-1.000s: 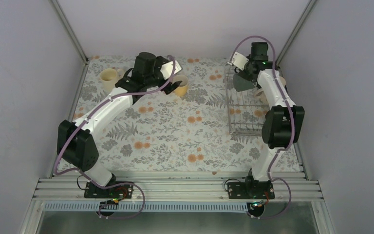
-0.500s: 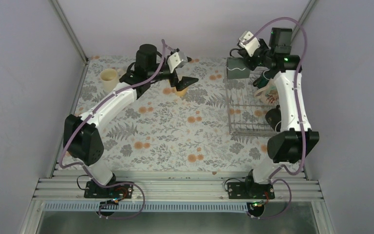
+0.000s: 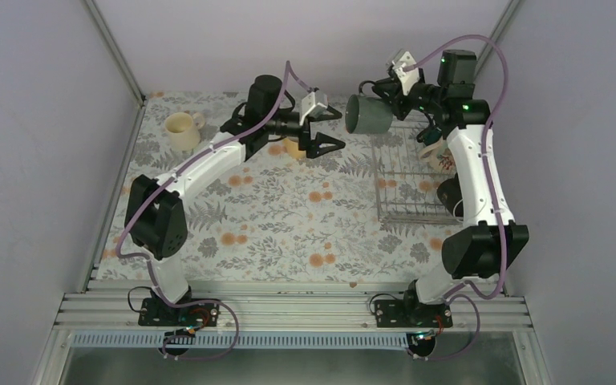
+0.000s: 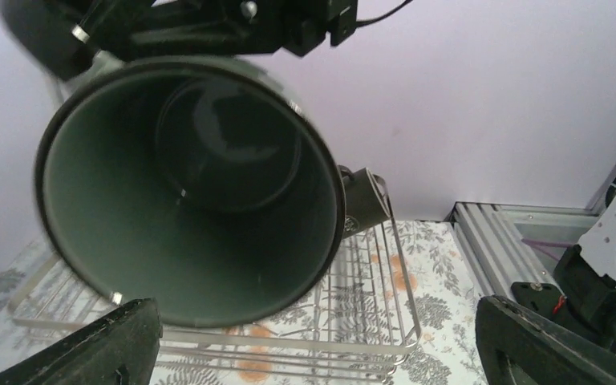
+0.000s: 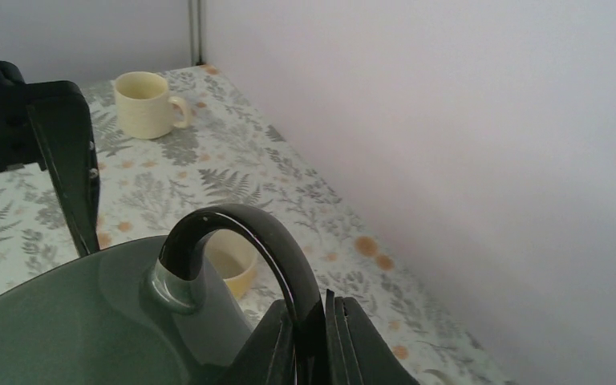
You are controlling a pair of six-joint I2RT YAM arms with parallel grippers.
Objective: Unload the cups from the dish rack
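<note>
Teal-green mug [image 3: 368,115], pinched by its handle in the right fingers [image 5: 361,341], faces the wide-apart left fingers [image 4: 88,353].

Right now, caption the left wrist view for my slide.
Dark green ceramic mug faces open left gripper, silver wire dish rack behind.

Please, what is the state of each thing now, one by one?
Green cup, in the air, on its side.
Right tool, shut on the green cup's handle.
Left tool, open, empty.
Cream cup, upright on the table.
Yellow cup, upright on the table.
Dish rack, holds a pale cup.
</note>
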